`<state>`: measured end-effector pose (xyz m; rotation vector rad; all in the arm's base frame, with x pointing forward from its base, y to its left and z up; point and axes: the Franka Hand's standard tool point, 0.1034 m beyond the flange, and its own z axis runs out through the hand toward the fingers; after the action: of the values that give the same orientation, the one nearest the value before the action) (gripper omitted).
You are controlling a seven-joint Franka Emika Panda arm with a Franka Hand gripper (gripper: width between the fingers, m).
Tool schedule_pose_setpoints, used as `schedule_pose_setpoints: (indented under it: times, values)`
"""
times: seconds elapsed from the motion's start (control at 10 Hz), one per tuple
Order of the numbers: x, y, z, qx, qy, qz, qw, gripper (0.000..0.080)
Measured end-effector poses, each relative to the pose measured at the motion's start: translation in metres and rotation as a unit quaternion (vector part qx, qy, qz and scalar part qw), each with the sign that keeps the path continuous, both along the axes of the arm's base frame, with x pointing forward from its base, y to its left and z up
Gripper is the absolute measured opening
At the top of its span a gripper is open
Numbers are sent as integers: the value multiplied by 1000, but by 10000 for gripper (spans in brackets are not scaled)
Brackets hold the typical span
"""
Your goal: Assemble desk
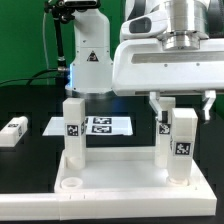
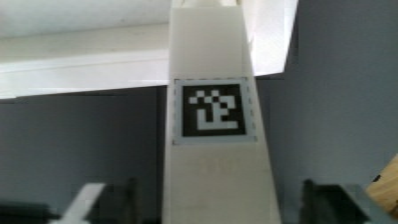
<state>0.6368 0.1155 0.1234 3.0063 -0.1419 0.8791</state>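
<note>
The white desk panel (image 1: 120, 185) lies at the front of the black table. Three white tagged legs stand upright in its sockets, one at the exterior view's left (image 1: 73, 128) and two at the right (image 1: 181, 145). My gripper (image 1: 180, 108) hangs tilted over the front right leg, one finger on each side of its top. In the wrist view that leg (image 2: 217, 110) runs down the middle between the dark fingers (image 2: 338, 202), with a gap on both sides. The gripper (image 2: 217, 206) is open and holds nothing. The panel (image 2: 80, 75) shows beyond the leg.
Another loose tagged leg (image 1: 13, 132) lies on the table at the exterior view's left. The marker board (image 1: 95, 125) lies flat behind the panel. A second white robot arm (image 1: 88, 60) rises at the back.
</note>
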Motion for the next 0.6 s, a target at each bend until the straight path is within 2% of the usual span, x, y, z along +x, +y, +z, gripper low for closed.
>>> schedule_pose_setpoints:
  times: [0.1,0.2,0.3,0.6]
  values:
    - [0,0,0,0,0,1,1000,609]
    - [0,0,0,-1,0,1,1000,609]
    - [0,0,0,-1,0,1,1000,643]
    - [0,0,0,-1,0,2,1000,649]
